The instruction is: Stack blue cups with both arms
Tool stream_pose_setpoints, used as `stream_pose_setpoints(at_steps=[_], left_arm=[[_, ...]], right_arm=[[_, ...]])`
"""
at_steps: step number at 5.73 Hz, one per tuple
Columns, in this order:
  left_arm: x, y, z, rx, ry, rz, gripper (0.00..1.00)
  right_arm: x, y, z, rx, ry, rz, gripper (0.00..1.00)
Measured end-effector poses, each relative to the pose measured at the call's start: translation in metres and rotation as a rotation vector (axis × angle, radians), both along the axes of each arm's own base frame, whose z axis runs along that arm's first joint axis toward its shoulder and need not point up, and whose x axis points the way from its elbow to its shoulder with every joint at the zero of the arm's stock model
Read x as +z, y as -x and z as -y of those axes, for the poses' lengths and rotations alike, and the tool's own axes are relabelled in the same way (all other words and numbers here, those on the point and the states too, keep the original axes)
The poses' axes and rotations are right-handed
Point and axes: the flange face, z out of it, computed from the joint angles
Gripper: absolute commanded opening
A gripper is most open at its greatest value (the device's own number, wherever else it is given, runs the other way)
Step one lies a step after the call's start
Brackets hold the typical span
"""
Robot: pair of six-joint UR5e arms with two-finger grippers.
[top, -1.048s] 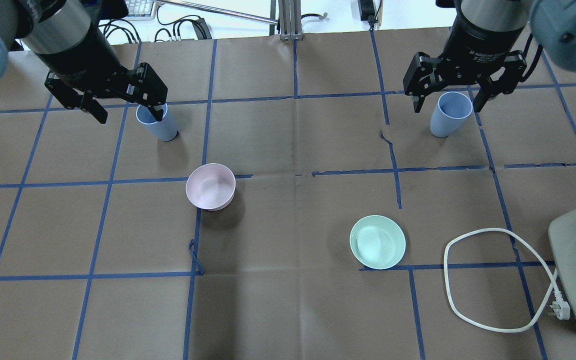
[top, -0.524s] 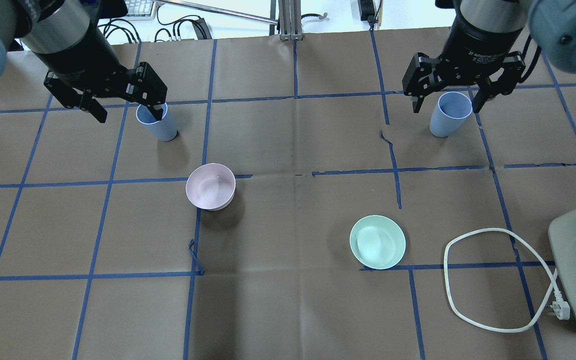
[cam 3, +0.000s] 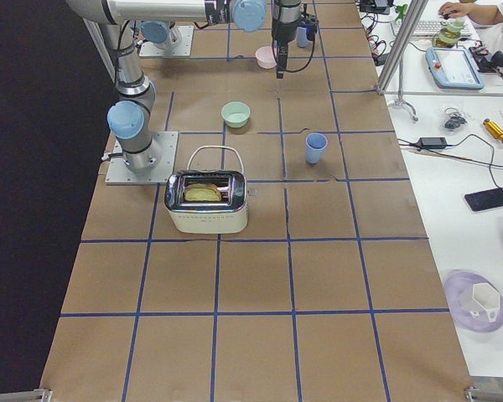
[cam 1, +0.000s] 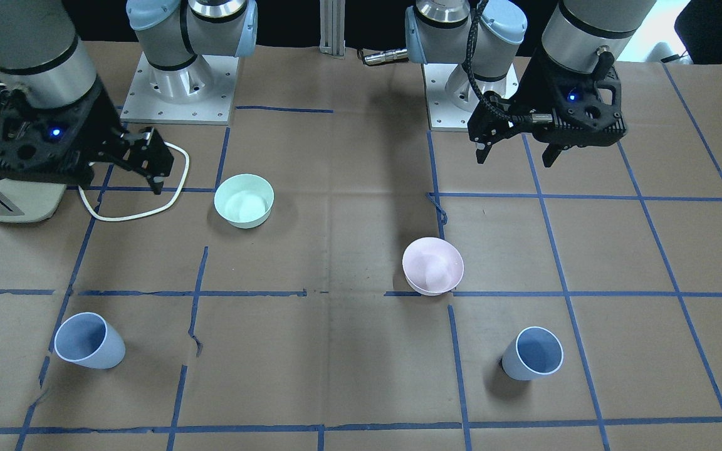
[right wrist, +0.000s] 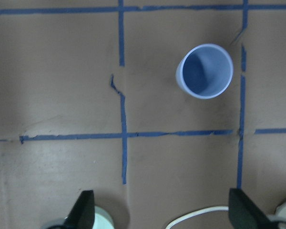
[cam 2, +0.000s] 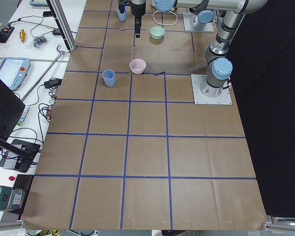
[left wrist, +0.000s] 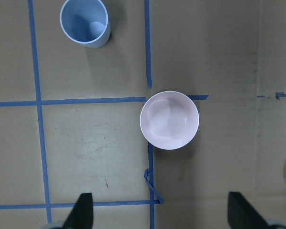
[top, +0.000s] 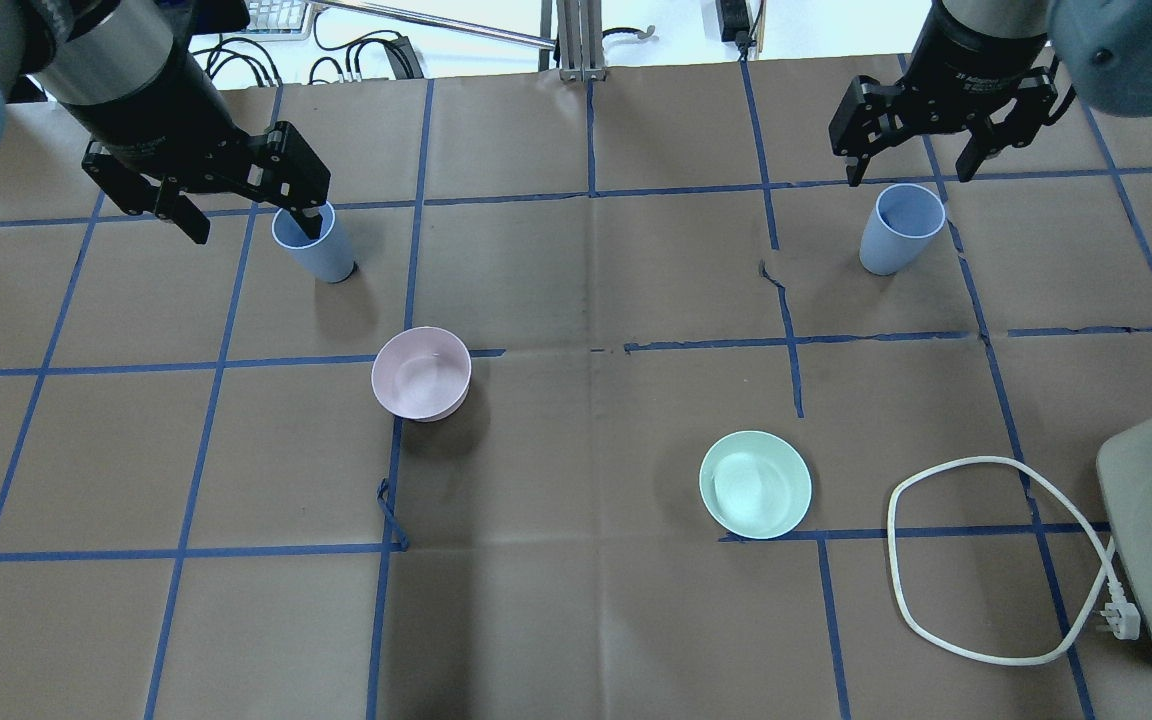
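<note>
- Left gripper (top: pixel 256 230): jaws spread wide, empty, pointing straight down, high above the table.
- Right gripper (top: pixel 908 176): likewise wide apart, nothing in it, pointing down, high up.
- Left blue cup (top: pixel 314 245): upright on the brown paper, untouched, off to one side in the left wrist view.
- Right blue cup (top: pixel 894 232): upright, untouched, well apart from the first.
- Pink bowl (top: pixel 421 372), mint bowl (top: pixel 755 483): on the table nearer the robot than the cups.
- Progress, as I judge it: nothing stacked; grasping, carrying and nesting are all left to do.
</note>
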Motion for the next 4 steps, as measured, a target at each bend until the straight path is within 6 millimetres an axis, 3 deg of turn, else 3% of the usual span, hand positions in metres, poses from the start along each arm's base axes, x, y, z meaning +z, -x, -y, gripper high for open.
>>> stream_pose_setpoints(at_steps=[2, 4], left_arm=[[0.001, 0.0, 0.0, 0.001, 0.001, 0.0, 0.99], [0.001, -0.001, 0.001, 0.002, 0.003, 0.0, 0.99]], right_arm=[[-0.022, 0.068, 0.069, 0.058, 0.005, -0.007, 1.0], [-0.057, 0.116, 0.093, 0.09, -0.034, 0.005, 1.0]])
